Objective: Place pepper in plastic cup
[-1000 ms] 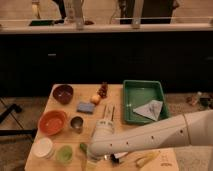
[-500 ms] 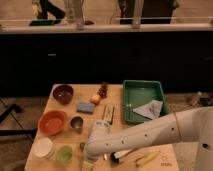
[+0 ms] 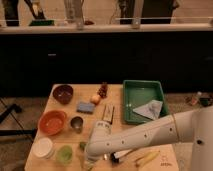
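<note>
The tool (image 3: 89, 161) hangs low at the table's (image 3: 80, 96) front edge, just right of the plastic cup (image 3: 64, 154), likely so the pepper (image 3: 82, 145) showing between them needs only a short carry, though whether the tool grips anything cannot be told.

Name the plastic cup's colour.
Plastic cup: translucent light green, in the camera view; gripper low beside it.

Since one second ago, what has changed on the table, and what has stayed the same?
The arm swung a little toward the plastic cup, so the tool now hangs low at the front, just beside that cup. Nothing was visibly taken or released. The pepper, a green bit showing next to the arm, seems unmoved; the orange bowl, metal cup and green tray stayed put.
</note>
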Available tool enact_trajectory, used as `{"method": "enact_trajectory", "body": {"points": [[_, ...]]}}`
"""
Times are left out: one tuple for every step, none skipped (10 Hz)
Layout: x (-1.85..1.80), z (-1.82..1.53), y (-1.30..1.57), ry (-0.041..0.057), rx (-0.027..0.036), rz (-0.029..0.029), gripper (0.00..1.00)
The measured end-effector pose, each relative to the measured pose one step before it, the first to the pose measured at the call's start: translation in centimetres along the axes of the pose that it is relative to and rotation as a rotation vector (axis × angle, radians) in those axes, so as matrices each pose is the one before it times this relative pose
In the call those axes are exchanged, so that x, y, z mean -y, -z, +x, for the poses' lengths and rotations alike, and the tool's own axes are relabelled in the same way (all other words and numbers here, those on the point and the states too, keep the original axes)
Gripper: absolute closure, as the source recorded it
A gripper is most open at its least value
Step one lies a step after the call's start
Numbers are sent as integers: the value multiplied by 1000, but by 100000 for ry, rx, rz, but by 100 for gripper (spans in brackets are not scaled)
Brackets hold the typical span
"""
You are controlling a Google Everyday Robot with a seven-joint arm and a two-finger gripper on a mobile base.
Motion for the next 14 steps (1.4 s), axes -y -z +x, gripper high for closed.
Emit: {"method": "enact_trajectory", "body": {"points": [[52,-13,258,-75,237,84,72],[89,-44,108,-240,23,90,80],[21,-8,78,-147,-126,-10,91],[-162,171,-2,112,-417,-226,99],[-38,82,-24,-15,-148,-57,100],[-26,55,-17,78,-144,-33,100],[8,127,425,1279,-376,944,100],[221,126,989,959,513,1897,100],[420,298,1225,230,333,2036,100],[709,480,1384,-505,-326,3018,100],[431,61,508,374,-373,1852,100],[693,230,400,-403,-562,2590,100],[772,307,435,-982,-191,1818,100],[684,38,657,14,56,1922,100]]}}
